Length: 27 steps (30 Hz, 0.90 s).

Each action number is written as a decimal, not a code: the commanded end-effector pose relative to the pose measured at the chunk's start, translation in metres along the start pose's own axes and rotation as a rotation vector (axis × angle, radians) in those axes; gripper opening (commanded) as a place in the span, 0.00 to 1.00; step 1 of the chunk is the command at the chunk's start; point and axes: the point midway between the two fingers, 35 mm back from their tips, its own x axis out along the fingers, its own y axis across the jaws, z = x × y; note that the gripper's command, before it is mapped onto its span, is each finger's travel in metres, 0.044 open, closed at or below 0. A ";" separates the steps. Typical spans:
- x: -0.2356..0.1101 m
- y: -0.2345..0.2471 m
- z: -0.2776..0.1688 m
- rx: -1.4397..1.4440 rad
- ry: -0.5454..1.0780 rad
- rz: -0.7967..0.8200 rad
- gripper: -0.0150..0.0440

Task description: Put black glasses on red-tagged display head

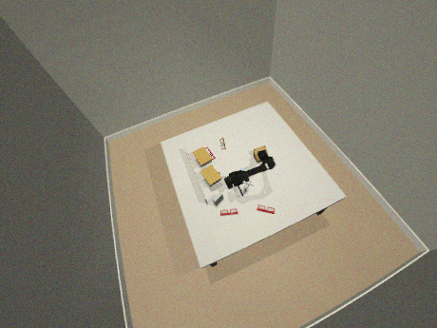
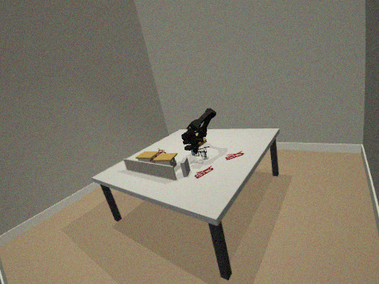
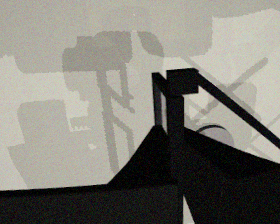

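My gripper (image 1: pixel 234 182) (image 2: pixel 194 145) (image 3: pixel 164 133) is shut on the black glasses (image 1: pixel 245 187) (image 2: pixel 202 151) (image 3: pixel 176 87) and holds them low over the white table (image 1: pixel 294 168) (image 2: pixel 231 183). In the wrist view a thin black temple runs off to the right from the held corner of the frame. Two tan-topped display heads stand left of the gripper. The farther head (image 1: pixel 202 155) (image 2: pixel 147 155) has the red tag (image 1: pixel 211 155) (image 2: pixel 161 151) beside it. The nearer head (image 1: pixel 211 175) (image 2: pixel 166 156) is closest to my gripper. The glasses are apart from both heads.
A grey rail (image 1: pixel 196 180) (image 2: pixel 150 169) runs along the heads, with a small grey block (image 1: pixel 218 199) (image 2: pixel 184 166) at its end. Two red glasses (image 1: pixel 229 212) (image 1: pixel 266 209) (image 2: pixel 203 172) (image 2: pixel 235 155) lie near the front edge. Another dark pair (image 1: pixel 222 143) lies at the back. The arm's base (image 1: pixel 260 154) stands to the right.
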 end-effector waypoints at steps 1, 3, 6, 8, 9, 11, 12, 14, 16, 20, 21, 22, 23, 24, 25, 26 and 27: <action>0.003 -0.001 0.001 0.004 0.000 -0.001 0.25; 0.003 0.001 0.002 0.004 0.000 -0.001 0.25; 0.003 0.003 0.005 0.004 0.000 -0.001 0.25; 0.003 0.004 0.007 0.004 -0.001 -0.001 0.25; 0.003 0.005 0.008 0.004 -0.001 -0.001 0.25; 0.003 0.005 0.008 0.004 -0.001 0.000 0.25; 0.003 0.005 0.008 0.004 -0.001 0.000 0.25; 0.003 0.006 0.008 0.004 -0.001 0.000 0.25; 0.003 0.006 0.009 0.004 -0.001 0.000 0.25; 0.003 0.008 0.011 0.004 -0.001 0.000 0.25; 0.003 0.009 0.012 0.004 -0.001 0.000 0.25; 0.003 0.009 0.013 0.004 -0.001 0.000 0.25; 0.003 0.010 0.013 0.004 -0.001 0.000 0.25; 0.003 0.010 0.014 0.004 -0.001 0.000 0.25; 0.003 0.011 0.015 0.004 -0.001 0.000 0.25; 0.003 0.011 0.015 0.004 -0.001 0.000 0.25; 0.003 0.012 0.016 0.004 -0.001 0.000 0.25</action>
